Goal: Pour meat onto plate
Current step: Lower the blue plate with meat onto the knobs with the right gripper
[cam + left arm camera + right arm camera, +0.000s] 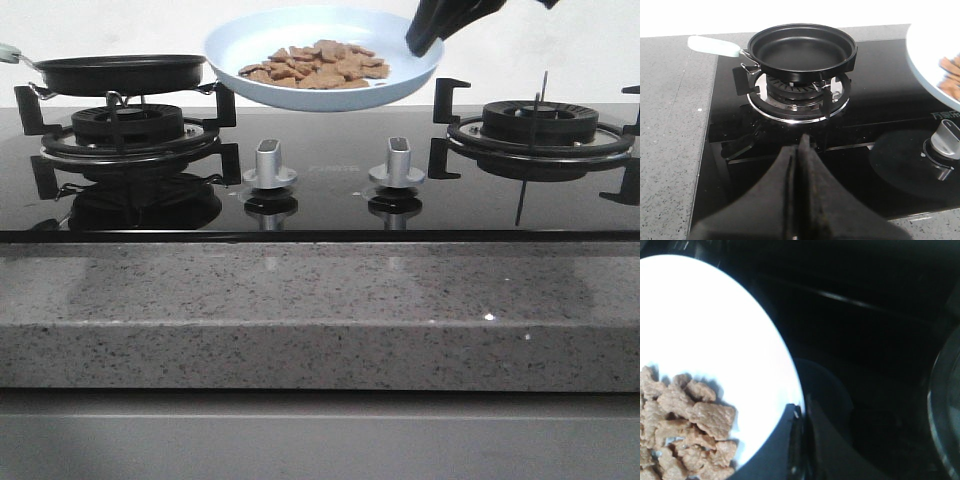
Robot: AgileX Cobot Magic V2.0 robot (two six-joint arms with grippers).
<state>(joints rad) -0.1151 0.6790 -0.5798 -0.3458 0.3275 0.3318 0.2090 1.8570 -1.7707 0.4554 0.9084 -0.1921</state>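
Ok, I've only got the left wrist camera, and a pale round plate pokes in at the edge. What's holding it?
Observer: The right hand pinches the pale-blue round plate by its rim, holding it in the air between the two burners.
Operator: How much food is on it?
Observer: A flat heap of reddish-brown meat pieces sits in the middle; the part around it is bare.
Operator: Anything on the other burner?
Observer: No, the black right-side gas burner carries no pan.
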